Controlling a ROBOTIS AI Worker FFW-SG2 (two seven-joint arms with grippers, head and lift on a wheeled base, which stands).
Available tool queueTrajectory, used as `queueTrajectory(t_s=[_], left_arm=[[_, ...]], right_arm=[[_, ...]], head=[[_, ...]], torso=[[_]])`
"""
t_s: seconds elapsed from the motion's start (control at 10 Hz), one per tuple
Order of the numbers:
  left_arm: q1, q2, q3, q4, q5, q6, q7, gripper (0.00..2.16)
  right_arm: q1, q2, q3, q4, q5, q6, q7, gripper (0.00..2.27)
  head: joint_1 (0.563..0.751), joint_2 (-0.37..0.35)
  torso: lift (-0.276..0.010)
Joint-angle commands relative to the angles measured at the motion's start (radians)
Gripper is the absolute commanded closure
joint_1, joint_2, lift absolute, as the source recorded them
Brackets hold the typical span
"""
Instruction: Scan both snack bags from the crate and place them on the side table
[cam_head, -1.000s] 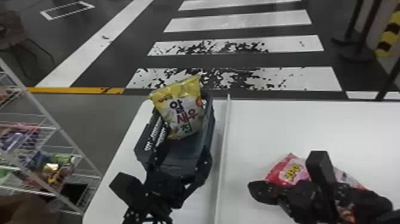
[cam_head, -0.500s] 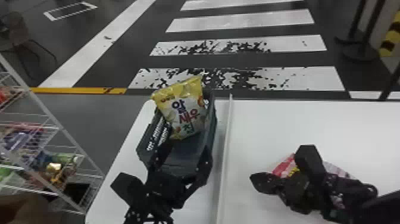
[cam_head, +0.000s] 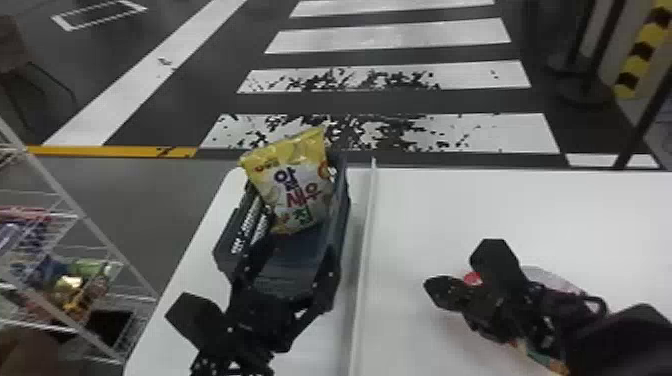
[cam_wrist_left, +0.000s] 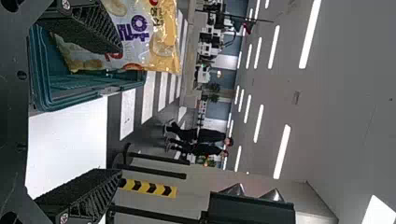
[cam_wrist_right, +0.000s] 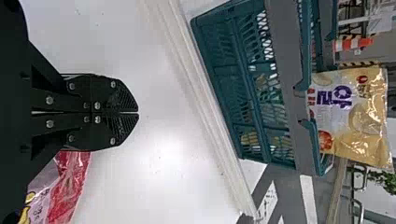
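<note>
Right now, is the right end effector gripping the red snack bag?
Yes, the right end effector is shut on the red bag.

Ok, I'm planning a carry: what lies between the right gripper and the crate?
The right wrist view shows bare tabletop, then a white strip, between right gripper and crate.

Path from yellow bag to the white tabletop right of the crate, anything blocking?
Yes. The yellow bag must clear the crate's right wall, then the long white strip, which looks raised. The right tool also hangs over that tabletop, nearer the robot.
</note>
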Motion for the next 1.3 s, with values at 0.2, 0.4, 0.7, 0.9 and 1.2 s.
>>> queueTrajectory(t_s=[0.2,0.4,0.7,0.9,1.2], left_arm=[[0.003,0.002,0.001,0.000,0.000,0.000,-0.001,0.08],[0.003,0.002,0.001,0.000,0.000,0.000,0.000,0.08],[0.005,0.002,0.006,0.000,0.002,0.000,0.000,0.08],[0.000,0.002,0.006,0.002,0.002,0.000,0.000,0.08],[-0.005,0.000,0.006,0.011,0.002,0.000,0.000,0.08]], right_arm=[[-0.026,0.001,0.002,0.058,0.070,-0.015,-0.083,2.25],[-0.041,0.001,0.000,0.091,0.084,-0.031,-0.155,2.25],[0.017,0.001,-0.046,0.009,0.029,-0.025,-0.167,2.25],[0.057,-0.002,-0.047,-0.082,0.004,0.049,-0.133,2.25],[0.080,-0.005,-0.059,-0.140,-0.077,0.049,-0.081,2.25]], head=[[0.695,0.157],[0.695,0.133],[0.695,0.107],[0.695,0.118],[0.695,0.136]], torso=[[-0.095],[-0.095],[-0.095],[-0.095],[-0.095]])
